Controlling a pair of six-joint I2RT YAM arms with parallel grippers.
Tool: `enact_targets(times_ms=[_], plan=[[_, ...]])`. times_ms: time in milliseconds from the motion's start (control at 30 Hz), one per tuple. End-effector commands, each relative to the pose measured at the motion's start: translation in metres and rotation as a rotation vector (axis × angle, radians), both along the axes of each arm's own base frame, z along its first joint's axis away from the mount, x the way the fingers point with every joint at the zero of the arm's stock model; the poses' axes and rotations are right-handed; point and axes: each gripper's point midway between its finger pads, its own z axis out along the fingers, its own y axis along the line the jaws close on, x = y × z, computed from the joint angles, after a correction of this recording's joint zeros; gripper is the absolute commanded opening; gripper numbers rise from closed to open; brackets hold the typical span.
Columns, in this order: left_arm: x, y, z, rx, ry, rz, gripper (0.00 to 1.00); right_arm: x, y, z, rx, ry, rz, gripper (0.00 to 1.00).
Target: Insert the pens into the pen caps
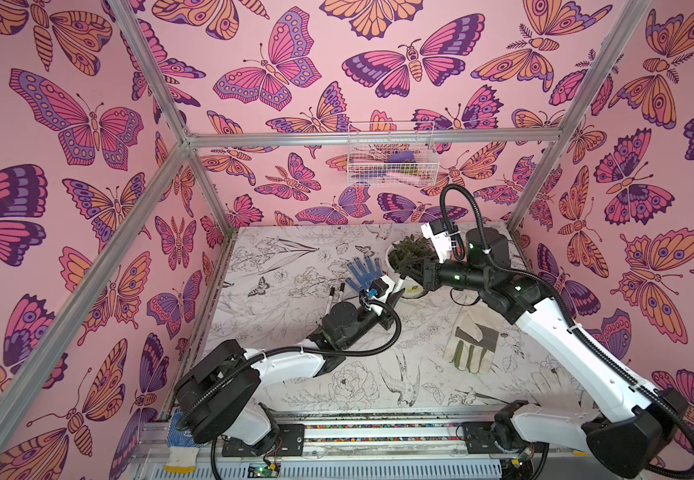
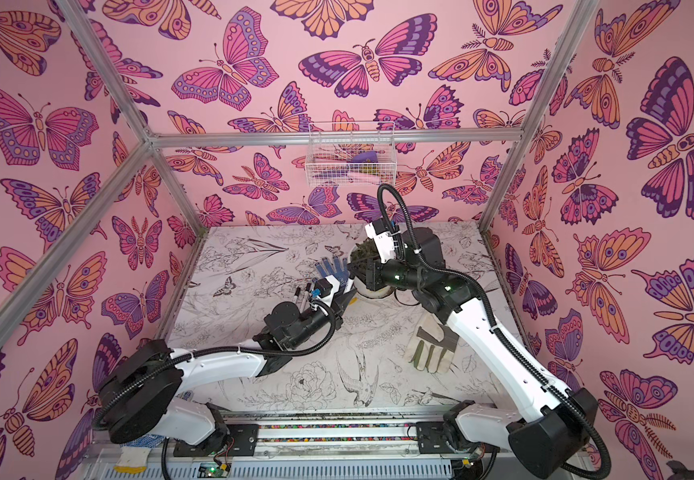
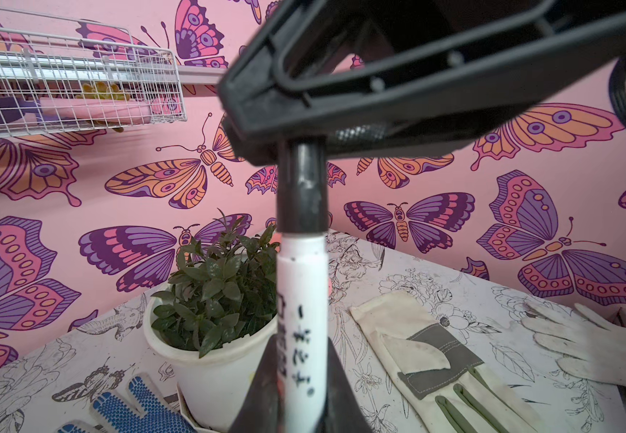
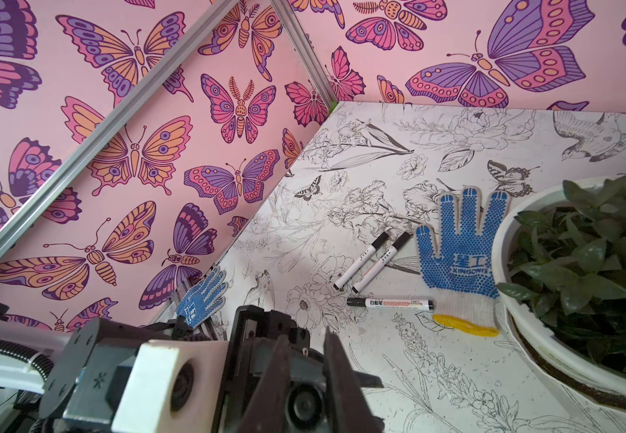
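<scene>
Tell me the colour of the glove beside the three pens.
Blue-dotted white glove, yellow cuff; right wrist view shows it best.

Bright even light, soft shadows, fisheye warp at edges, fg blurry in wrist views, bg sharp

Floral-print table (image 4: 341,157): three pens (image 4: 390,303), blue glove (image 4: 457,255), plant pot (image 3: 206,378), work glove (image 3: 427,356).

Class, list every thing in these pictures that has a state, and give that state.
left hand: shut on the held pen
right hand: shut on the pen cap
held pen: off the table, cap on its end
pen cap: on the held pen
three other pens: lying on the table, capped
blue glove: lying flat, dotted side up
plant pot: upright
</scene>
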Motion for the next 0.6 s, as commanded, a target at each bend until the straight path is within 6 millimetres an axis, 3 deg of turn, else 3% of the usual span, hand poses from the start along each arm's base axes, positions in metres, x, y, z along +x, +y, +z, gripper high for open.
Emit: enact_targets(times_ms=[0,567], plan=[[-0.004,0.001,0.020,-0.048,-0.056,-0.004,0.00,-0.009,0.003,-0.016,-0.014,0.062,0.037,0.18],[0.005,0.002,0.024,-0.038,-0.074,0.045,0.00,-0.028,0.005,-0.054,-0.201,0.146,0.115,0.19]])
